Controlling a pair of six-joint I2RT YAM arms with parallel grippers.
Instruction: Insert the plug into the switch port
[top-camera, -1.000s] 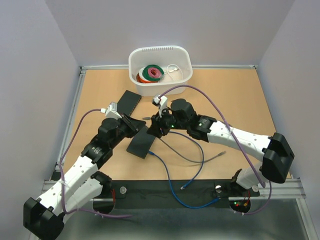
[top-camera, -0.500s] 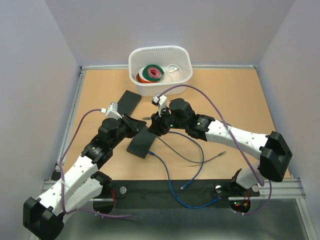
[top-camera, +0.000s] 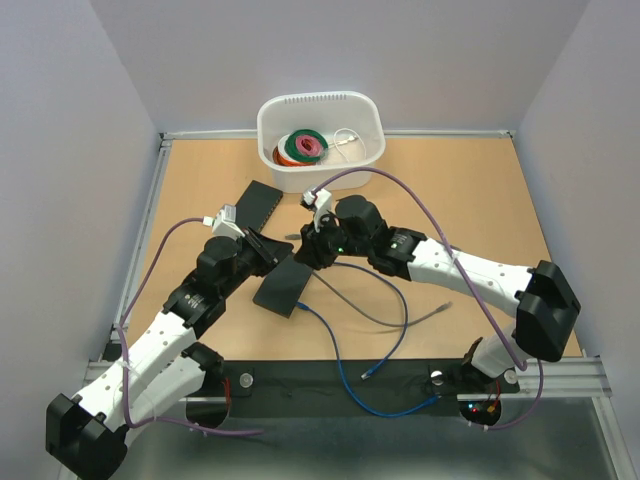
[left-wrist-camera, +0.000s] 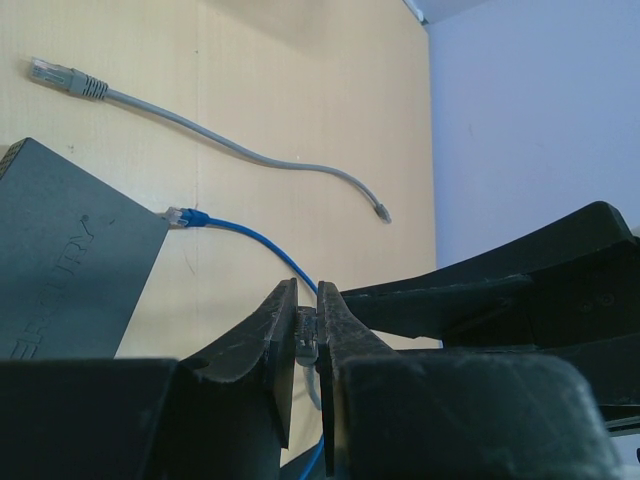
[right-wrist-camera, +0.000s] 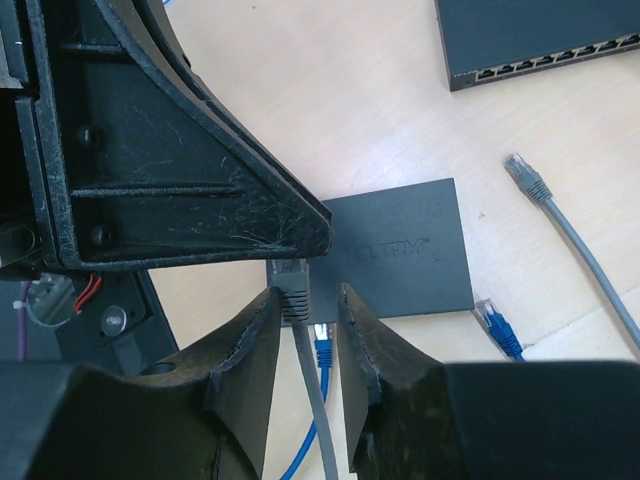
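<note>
Grey plug (right-wrist-camera: 292, 288) stands between fingers of right gripper (right-wrist-camera: 306, 296) – jaws narrow, plug against one finger, sliver of gap by other; firm grip cannot be told. In right wrist view, plug tip just beside corner of switch (right-wrist-camera: 400, 250). At left gripper (left-wrist-camera: 307, 290) – jaws nearly closed, plug showing in slit; pinched or behind, unclear.

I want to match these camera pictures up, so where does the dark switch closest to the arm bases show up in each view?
Top external: the switch lies flat, just left of centre.
Left wrist: at the left edge, around mid-height, partly cut off.
Right wrist: near the centre, lettering on top.
Shared landmark: the blue plug lying close to one corner of the switch in all three views.
</note>
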